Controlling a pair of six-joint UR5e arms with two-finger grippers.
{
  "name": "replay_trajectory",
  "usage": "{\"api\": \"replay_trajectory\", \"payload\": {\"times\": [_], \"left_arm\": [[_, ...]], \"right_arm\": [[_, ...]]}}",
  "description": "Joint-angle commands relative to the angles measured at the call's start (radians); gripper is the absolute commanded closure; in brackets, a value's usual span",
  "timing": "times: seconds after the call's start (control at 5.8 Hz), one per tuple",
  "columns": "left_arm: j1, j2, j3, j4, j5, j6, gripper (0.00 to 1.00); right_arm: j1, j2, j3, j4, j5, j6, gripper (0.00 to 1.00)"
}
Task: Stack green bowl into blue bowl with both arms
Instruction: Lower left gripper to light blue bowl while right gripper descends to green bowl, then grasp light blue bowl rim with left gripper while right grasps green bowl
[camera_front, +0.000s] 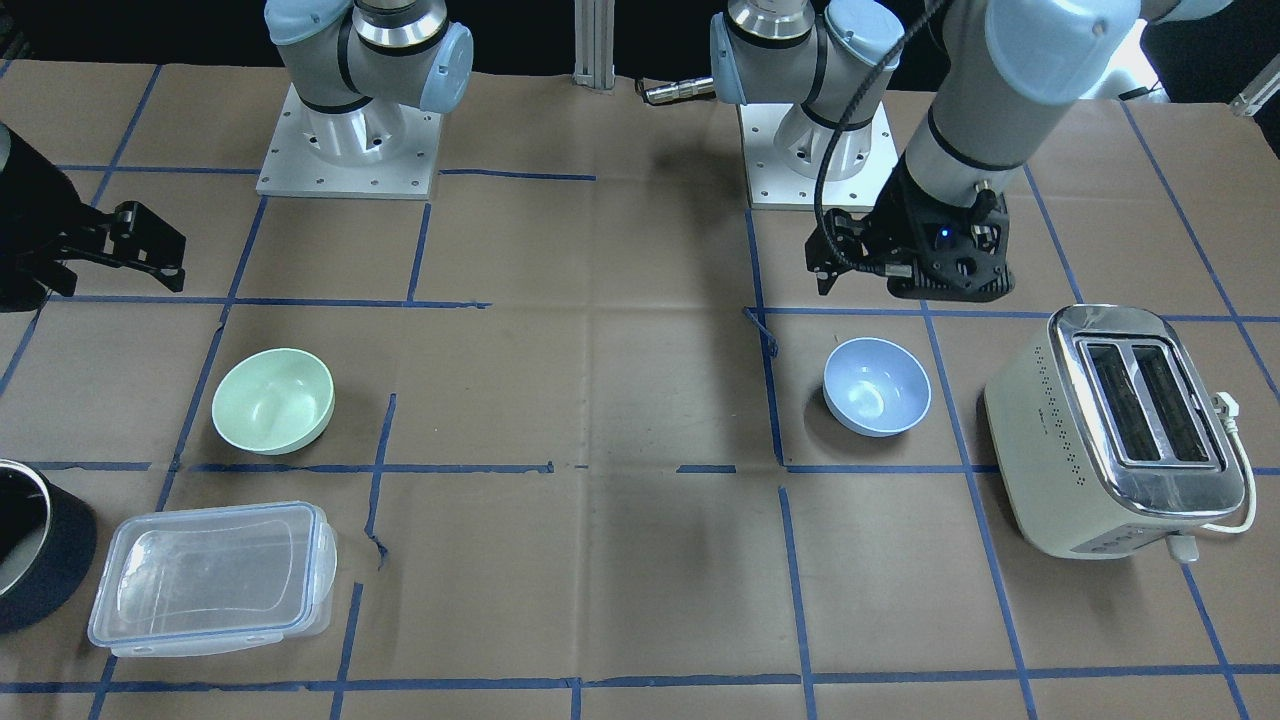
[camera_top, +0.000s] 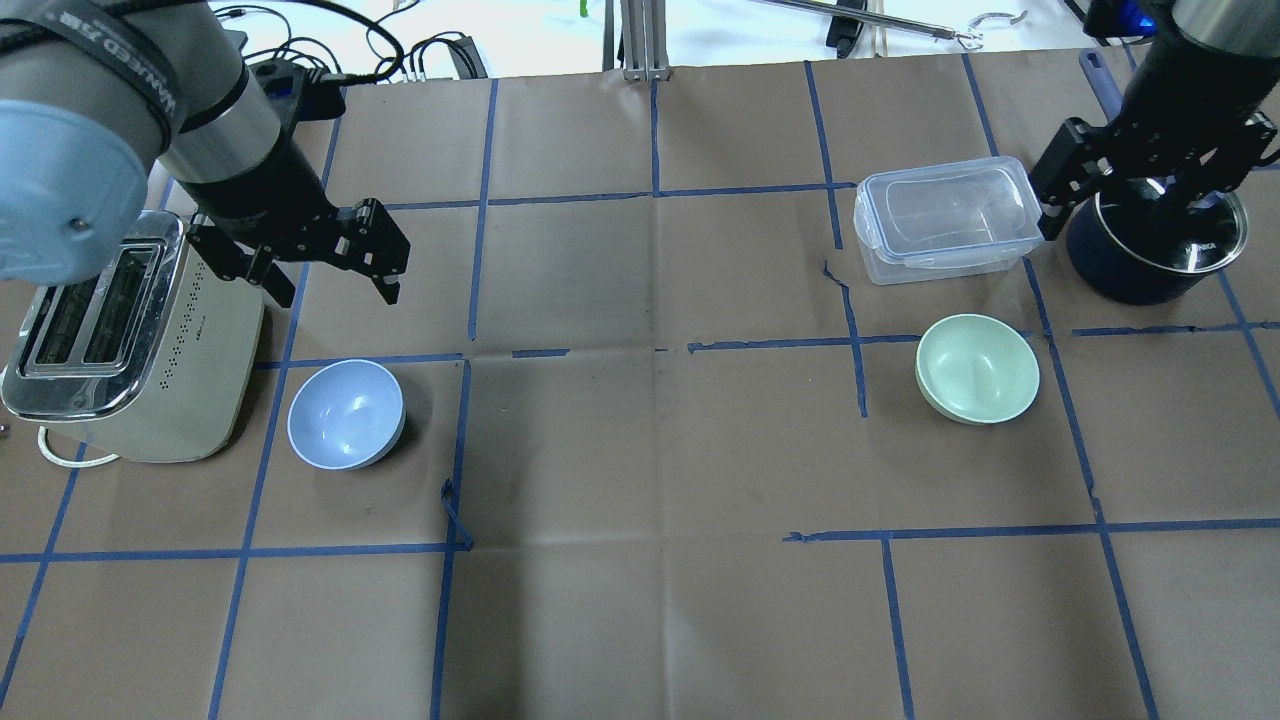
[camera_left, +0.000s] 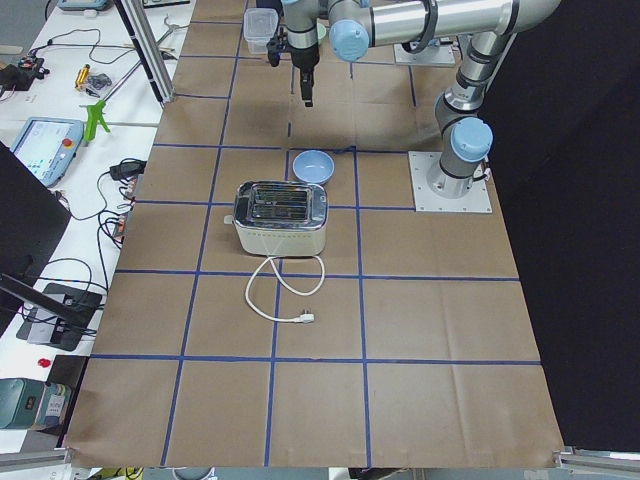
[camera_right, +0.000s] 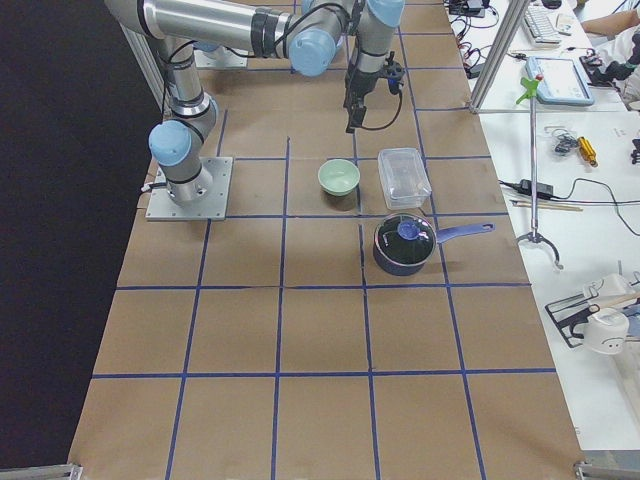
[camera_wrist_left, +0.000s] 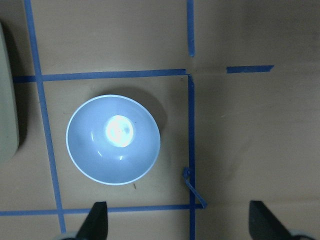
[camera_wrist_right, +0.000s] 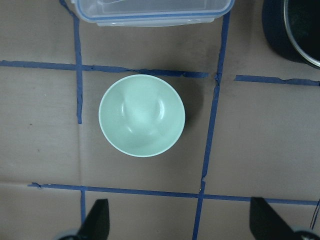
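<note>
The pale mint-green bowl (camera_front: 272, 400) stands upright and empty on the brown table, also in the overhead view (camera_top: 977, 368) and centred in the right wrist view (camera_wrist_right: 141, 115). The pale blue bowl (camera_front: 877, 386) stands upright and empty beside the toaster, also in the overhead view (camera_top: 346, 414) and the left wrist view (camera_wrist_left: 113, 139). My left gripper (camera_top: 335, 285) is open and empty, hovering above and just beyond the blue bowl. My right gripper (camera_top: 1130, 200) is open and empty, high above the table near the green bowl. The bowls are far apart.
A cream and chrome toaster (camera_top: 120, 340) with a white cord stands close to the blue bowl. A clear lidded container (camera_top: 945, 220) and a dark blue pot (camera_top: 1155, 245) stand just beyond the green bowl. Blue tape lines grid the brown table.
</note>
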Motion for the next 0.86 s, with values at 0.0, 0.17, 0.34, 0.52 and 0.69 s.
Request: {"api": "replay_trajectory", "payload": {"times": [0.0, 0.17, 0.34, 0.52, 0.69], "left_arm": [[0.035, -0.038, -0.185, 0.209, 0.000, 0.029, 0.03], [0.044, -0.063, -0.251, 0.304, 0.000, 0.027, 0.03], [0.044, -0.086, -0.296, 0.314, -0.003, 0.029, 0.03], [0.038, -0.135, -0.307, 0.364, -0.001, 0.027, 0.04], [0.035, -0.187, -0.306, 0.413, 0.000, 0.021, 0.04]], "right_arm": [[-0.074, 0.001, 0.105, -0.122, 0.006, -0.061, 0.00], [-0.074, 0.010, 0.187, -0.235, 0.008, -0.061, 0.00], [-0.071, 0.010, 0.285, -0.352, 0.009, -0.051, 0.00], [-0.068, 0.019, 0.406, -0.506, 0.008, -0.011, 0.00], [-0.063, 0.057, 0.485, -0.664, 0.008, 0.008, 0.00]]}}
